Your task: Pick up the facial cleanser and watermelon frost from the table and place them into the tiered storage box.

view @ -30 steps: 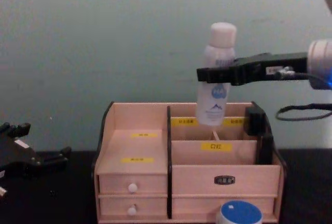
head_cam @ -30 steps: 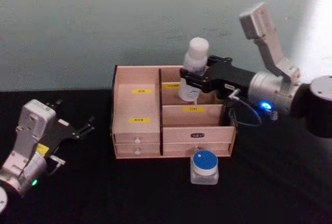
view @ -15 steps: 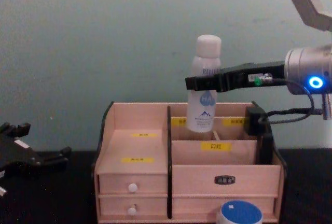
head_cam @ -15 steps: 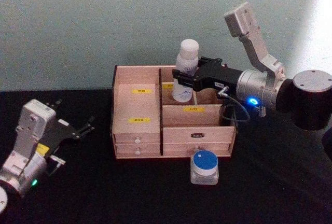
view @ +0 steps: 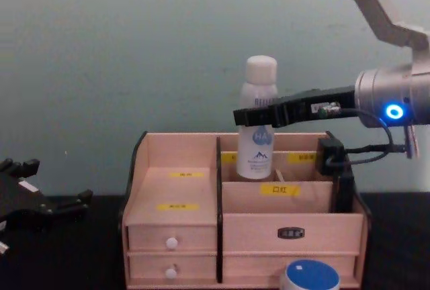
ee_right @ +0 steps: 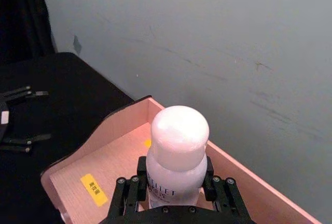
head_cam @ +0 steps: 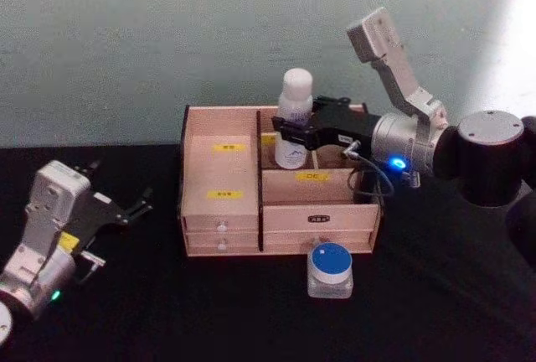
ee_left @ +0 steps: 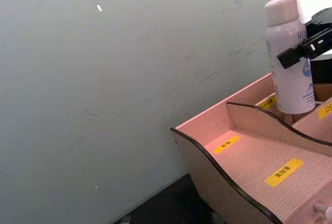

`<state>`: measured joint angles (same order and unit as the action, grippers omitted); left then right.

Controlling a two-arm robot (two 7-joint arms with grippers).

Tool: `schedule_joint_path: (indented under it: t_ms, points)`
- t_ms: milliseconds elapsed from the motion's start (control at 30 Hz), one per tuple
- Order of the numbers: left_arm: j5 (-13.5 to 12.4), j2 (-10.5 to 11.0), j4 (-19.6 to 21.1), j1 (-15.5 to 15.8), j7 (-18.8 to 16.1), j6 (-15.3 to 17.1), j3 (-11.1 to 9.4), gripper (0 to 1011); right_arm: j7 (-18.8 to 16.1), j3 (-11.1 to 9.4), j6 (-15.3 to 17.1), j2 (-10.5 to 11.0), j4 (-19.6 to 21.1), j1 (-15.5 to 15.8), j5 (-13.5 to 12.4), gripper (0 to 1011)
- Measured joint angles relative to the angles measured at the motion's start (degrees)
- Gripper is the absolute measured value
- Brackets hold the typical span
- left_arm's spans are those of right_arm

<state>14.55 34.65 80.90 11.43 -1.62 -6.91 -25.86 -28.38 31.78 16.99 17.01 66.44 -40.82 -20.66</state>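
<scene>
Chest view is showing you the facial cleanser (view: 256,149) riding lower and further toward frame left than a second ago. Then its base was hanging above the tiered storage box (view: 255,229); now the base is dipping behind the front wall of the rear compartment at frame centre, just right of the black divider (view: 219,189). The bottle is standing upright, white cap up. Whether it is touching the compartment floor, you cannot tell.

Your right claw (view: 259,116) is reaching in from frame right and is still clenching the bottle around its upper body, just under the cap. A wrist cable (view: 376,150) is looping down close to the box's right end.

In the head view your left claw (head_cam: 126,209) is hovering at lower left above the black desk (head_cam: 209,312), well apart from the box, its fingers spread wide and holding nothing.

The watermelon frost jar (head_cam: 330,270), blue-lidded, is sitting on the desk just in front of the box, below the compartment being filled. Nothing is lying between the bottle and that compartment.
</scene>
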Motion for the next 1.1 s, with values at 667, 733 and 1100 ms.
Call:
schedule_joint_path:
  t_ms: [667, 733, 1100]
  points:
    - [0.00, 0.00, 0.00, 0.00, 0.00, 0.00, 0.00, 1001, 0.01, -0.30, -0.77, -1.39, -2.50, -0.39, 1.69, 602]
    - [0.00, 0.00, 0.00, 0.00, 0.00, 0.00, 0.00, 1001, -0.11, -0.33, -0.75, -1.49, -2.73, -0.33, 1.76, 602]
    - [0.00, 0.00, 0.00, 0.00, 0.00, 0.00, 0.00, 1001, -0.38, -0.34, -0.70, -2.24, -4.45, -0.17, 2.16, 602]
